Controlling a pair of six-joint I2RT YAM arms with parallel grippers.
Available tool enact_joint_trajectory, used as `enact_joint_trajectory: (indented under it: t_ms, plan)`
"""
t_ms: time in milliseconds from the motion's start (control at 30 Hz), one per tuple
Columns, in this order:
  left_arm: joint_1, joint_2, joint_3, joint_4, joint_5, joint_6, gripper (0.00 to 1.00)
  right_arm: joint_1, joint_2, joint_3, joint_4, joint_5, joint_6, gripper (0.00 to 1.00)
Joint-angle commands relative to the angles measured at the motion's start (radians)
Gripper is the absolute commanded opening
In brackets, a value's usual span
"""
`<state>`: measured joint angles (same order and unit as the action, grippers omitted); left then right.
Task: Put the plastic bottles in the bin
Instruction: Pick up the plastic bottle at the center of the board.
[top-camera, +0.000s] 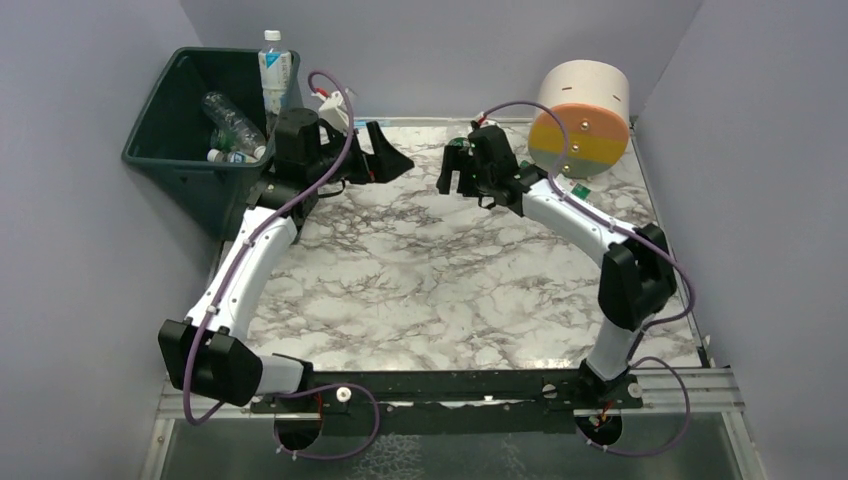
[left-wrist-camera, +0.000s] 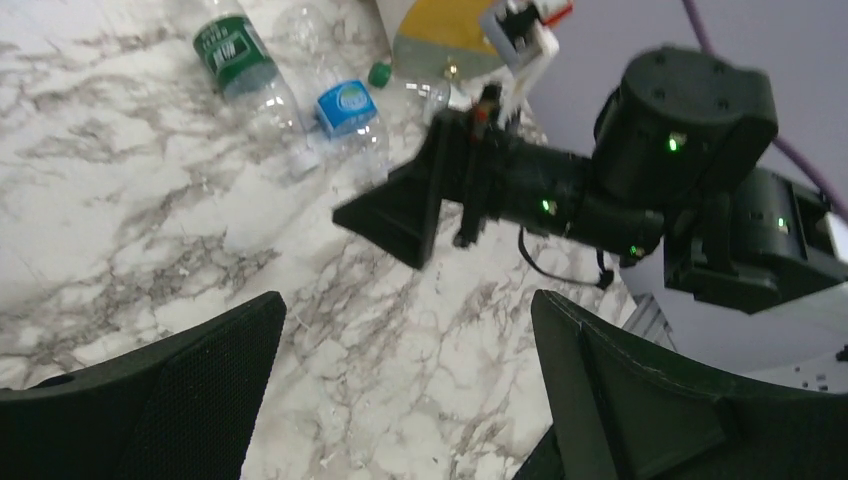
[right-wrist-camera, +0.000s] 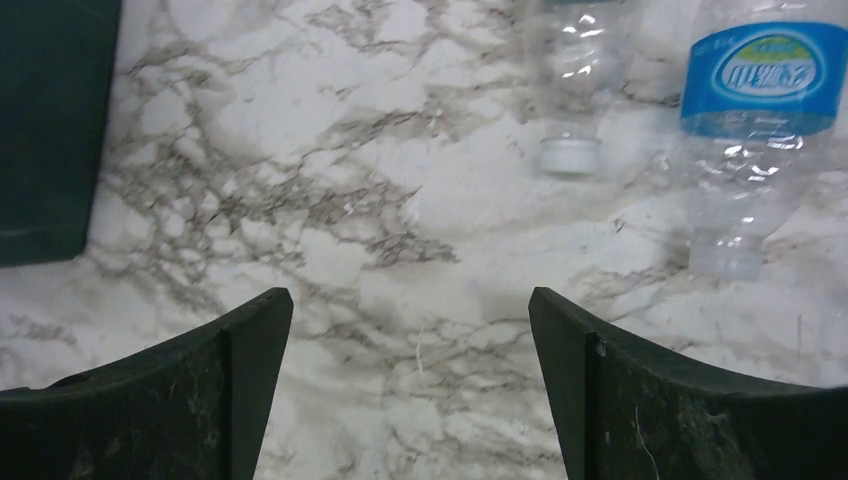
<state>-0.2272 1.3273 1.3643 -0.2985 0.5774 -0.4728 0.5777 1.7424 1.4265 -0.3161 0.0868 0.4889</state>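
Left gripper and right gripper both gape empty; an off-centre pinch could send the round blue-labelled bottle rolling away.

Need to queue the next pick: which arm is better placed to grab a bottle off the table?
Right. The right arm's open jaws hang just short of the blue-labelled bottle and a white-capped bottle lying ahead. The left arm's open jaws are near the bin, farther from both.
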Motion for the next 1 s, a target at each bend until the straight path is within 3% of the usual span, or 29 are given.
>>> enact_joint_trajectory:
  t_ms: [0,367,533,733,967]
  plan:
    - [-0.034,-0.031,-0.076,0.001,-0.073,0.045,0.99,-0.029,0.143,0.094,-0.021,0.163,-0.095,0.9]
    - [-0.041,-0.014,-0.14,0.02,-0.077,0.054,0.99,-0.123,0.376,0.212,0.008,0.128,-0.141,0.8]
    - [-0.043,-0.002,-0.151,0.03,-0.081,0.056,0.99,-0.146,0.422,0.251,0.036,0.085,-0.166,0.77]
    - [-0.046,0.019,-0.156,0.04,-0.085,0.056,0.99,-0.147,0.469,0.282,0.058,0.038,-0.185,0.66]
    - [-0.049,0.037,-0.157,0.048,-0.088,0.058,0.99,-0.147,0.486,0.262,0.074,0.014,-0.18,0.65]
